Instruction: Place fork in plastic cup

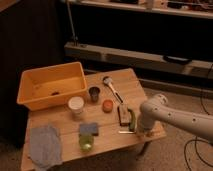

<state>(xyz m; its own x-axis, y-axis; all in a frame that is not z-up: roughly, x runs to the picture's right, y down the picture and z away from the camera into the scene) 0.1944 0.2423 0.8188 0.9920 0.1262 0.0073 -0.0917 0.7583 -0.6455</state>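
Note:
The fork (126, 132) is a thin silver sliver lying flat near the table's front right edge, just below a green curved object (132, 120). The plastic cup (86, 143), short and lime-green, stands upright near the front edge left of centre, well to the fork's left. My white arm reaches in from the right, and its gripper (141, 130) hangs low over the table's front right corner, right beside the fork's right end. The arm's wrist hides whether it touches the fork.
A yellow bin (30, 82) fills the back left. A white cup (76, 104), a dark metal cup (94, 93), an orange lid (107, 105), a long round-headed utensil (113, 90), a brown block (123, 114), a blue sponge (89, 129) and a grey cloth (45, 145) share the table.

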